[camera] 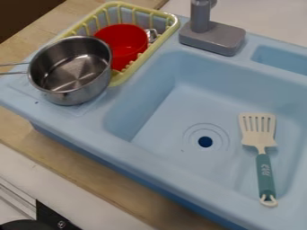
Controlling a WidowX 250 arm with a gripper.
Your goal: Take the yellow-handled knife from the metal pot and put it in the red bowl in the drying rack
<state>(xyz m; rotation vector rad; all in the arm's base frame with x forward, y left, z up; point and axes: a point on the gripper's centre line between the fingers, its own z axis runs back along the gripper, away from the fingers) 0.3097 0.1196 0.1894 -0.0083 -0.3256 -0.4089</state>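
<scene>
Inside the light-blue plastic sink basin (157, 119), can see a white slotted spatula with a teal handle (264, 164), lying near the round dark-blue drain (205, 142). Cannot tell the gripper's opening or hold. Up on the left ledge, can see a shiny silver metal saucepan (73, 74), partly overlapping a yellow plastic dish rack (172, 19) with a round red container (123, 40) inside.

a metal pot (72, 72) is beside the yellow rack (170, 28), in which a red cup (123, 42) is held, and a spatula (261, 152) is cradled by the blue sink (162, 134).
</scene>
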